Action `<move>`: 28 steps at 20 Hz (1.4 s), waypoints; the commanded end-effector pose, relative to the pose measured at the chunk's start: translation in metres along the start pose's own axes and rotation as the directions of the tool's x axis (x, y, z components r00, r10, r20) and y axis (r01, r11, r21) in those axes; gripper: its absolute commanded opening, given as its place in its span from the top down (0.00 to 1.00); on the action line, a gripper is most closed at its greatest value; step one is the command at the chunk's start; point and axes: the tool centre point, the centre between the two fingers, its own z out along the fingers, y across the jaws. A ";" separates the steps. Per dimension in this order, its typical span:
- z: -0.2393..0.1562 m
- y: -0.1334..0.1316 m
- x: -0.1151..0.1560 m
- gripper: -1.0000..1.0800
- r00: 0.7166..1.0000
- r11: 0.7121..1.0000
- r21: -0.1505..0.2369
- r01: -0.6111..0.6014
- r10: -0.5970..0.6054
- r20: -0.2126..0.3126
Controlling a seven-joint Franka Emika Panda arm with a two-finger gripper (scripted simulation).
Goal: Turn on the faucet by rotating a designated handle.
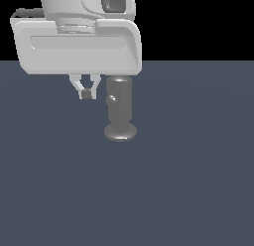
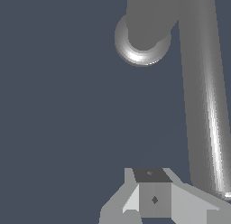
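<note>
The faucet is a grey upright cylinder on a flared round base, standing mid-scene; in the wrist view I see it from above as the faucet. Its handle is a long thin rod running out from the cylinder's upper part. In the exterior view the handle shows only as a rounded tip pointing toward the camera. My gripper hangs on the exterior view's left of the cylinder, at handle height. In the wrist view the gripper is shut on nothing, close beside the rod's tip; contact cannot be told.
A flat dark grey-blue floor spreads around the faucet. The arm's large white wrist housing hangs above the gripper and covers the faucet's top in the exterior view.
</note>
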 end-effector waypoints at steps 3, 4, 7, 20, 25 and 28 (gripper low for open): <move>0.010 -0.004 0.005 1.00 1.000 1.000 -0.001 0.002 -0.002 -0.001; 0.011 -0.004 0.006 1.00 1.000 1.000 -0.001 0.002 -0.002 -0.001; 0.013 -0.004 0.007 1.00 1.000 1.000 -0.001 0.002 -0.002 -0.001; 0.012 0.044 0.015 1.00 1.000 1.000 -0.001 0.002 -0.002 -0.001; 0.012 0.071 0.019 1.00 1.000 1.000 -0.002 0.002 -0.002 -0.001; 0.012 0.087 0.022 1.00 1.000 1.000 -0.002 0.002 -0.002 -0.001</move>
